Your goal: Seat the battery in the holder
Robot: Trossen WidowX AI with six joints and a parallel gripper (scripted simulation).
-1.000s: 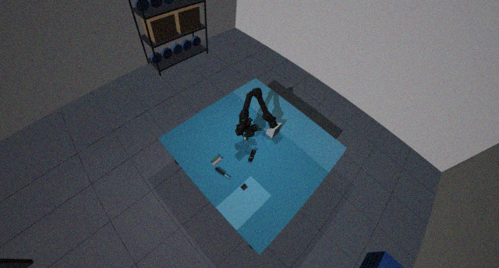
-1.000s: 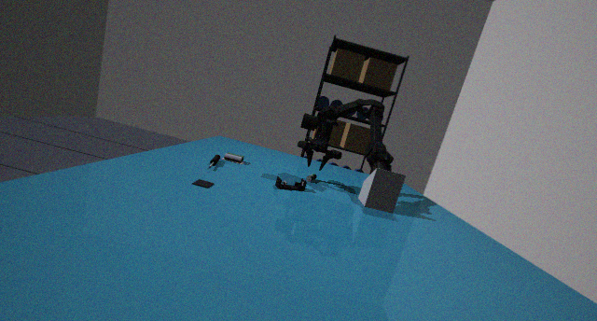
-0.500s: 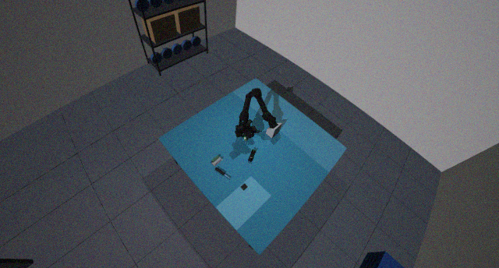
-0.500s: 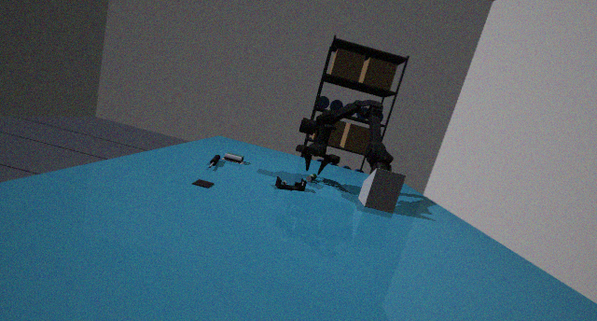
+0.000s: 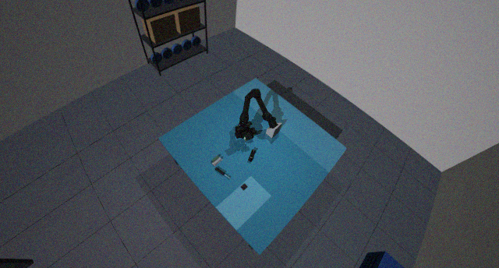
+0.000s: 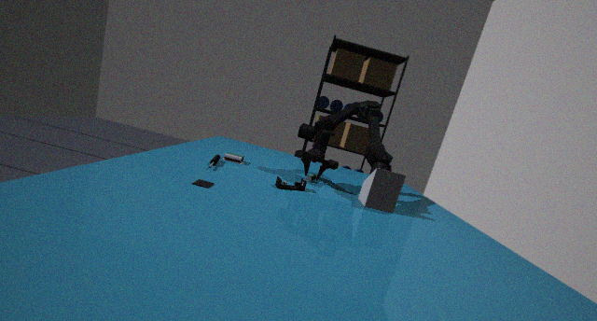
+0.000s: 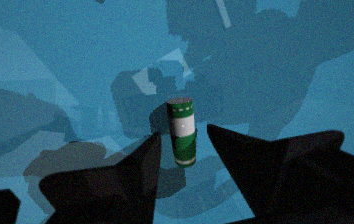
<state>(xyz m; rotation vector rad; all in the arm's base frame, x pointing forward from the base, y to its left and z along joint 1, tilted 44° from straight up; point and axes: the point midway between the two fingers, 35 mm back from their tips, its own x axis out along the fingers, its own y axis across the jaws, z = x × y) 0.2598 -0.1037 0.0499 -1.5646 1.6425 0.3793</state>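
The battery [image 7: 183, 145] is green with a white band. It lies on the blue table top, its length running up and down in the wrist view. My gripper [image 6: 312, 176] [image 7: 183, 131] is open, with one fingertip on each side of the battery in the wrist view and a gap on both sides. The fingers point down, low over the table; their exact height above the battery is hard to tell. The black holder [image 5: 253, 155] [image 6: 291, 187] stands apart from the battery, open side up, with a raised wall at each end. It holds no battery that I can see.
A pale block [image 5: 274, 131] [image 6: 383, 190] stands by the arm's base. A white and green cylinder [image 5: 217, 160] [image 6: 233, 158] and a dark, thin-tipped tool [image 5: 221, 171] [image 6: 215, 160] lie beyond the holder. A small dark flat square [image 5: 244, 187] [image 6: 202, 184] lies farther out.
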